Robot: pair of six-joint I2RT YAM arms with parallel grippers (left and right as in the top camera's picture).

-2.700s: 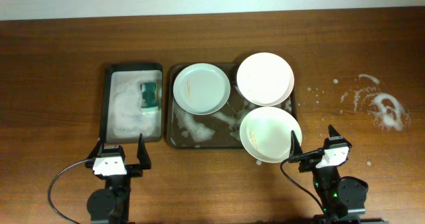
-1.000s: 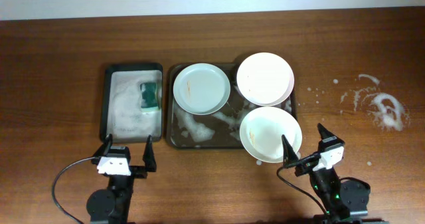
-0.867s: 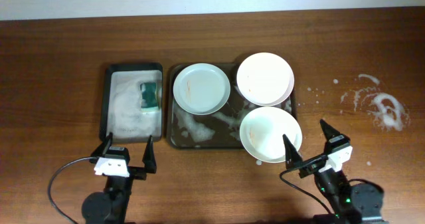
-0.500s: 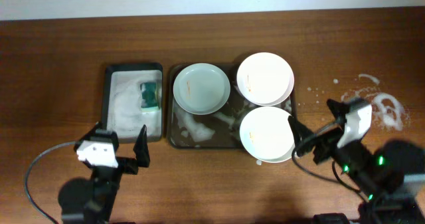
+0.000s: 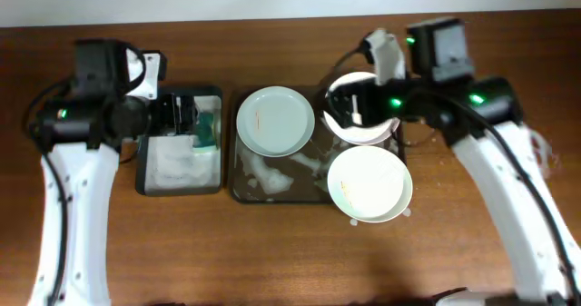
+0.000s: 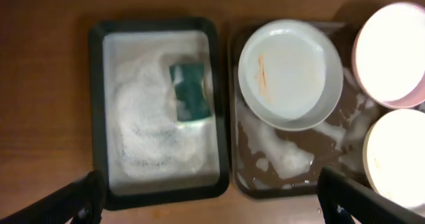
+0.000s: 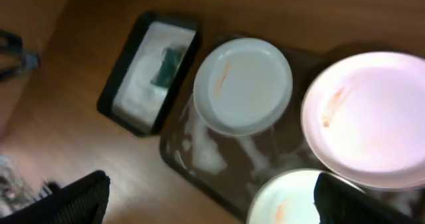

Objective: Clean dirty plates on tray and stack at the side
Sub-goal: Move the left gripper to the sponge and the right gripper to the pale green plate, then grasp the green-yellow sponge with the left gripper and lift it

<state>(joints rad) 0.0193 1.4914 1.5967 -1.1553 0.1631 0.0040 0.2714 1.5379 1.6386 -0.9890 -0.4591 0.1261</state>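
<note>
big tray (image 5: 304, 188): three smeared plates (image 5: 275, 121), foam streaks. small tray (image 5: 142, 161) on left: foam (image 5: 168, 158), green sponge (image 5: 205, 130). left gripper (image 6: 211, 179), right gripper (image 7: 212, 183) wide, empty.

small tray (image 5: 142, 172) on the left, sponge (image 5: 206, 132) in it, big tray (image 5: 232, 165) right beside it, three plates (image 5: 275, 121) on that, back-left, back-right, front-right poking over the rim

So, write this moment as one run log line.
left gripper: open, above sponge tray | right gripper: open, above pink plate | plates: smeared, on big tray
</note>
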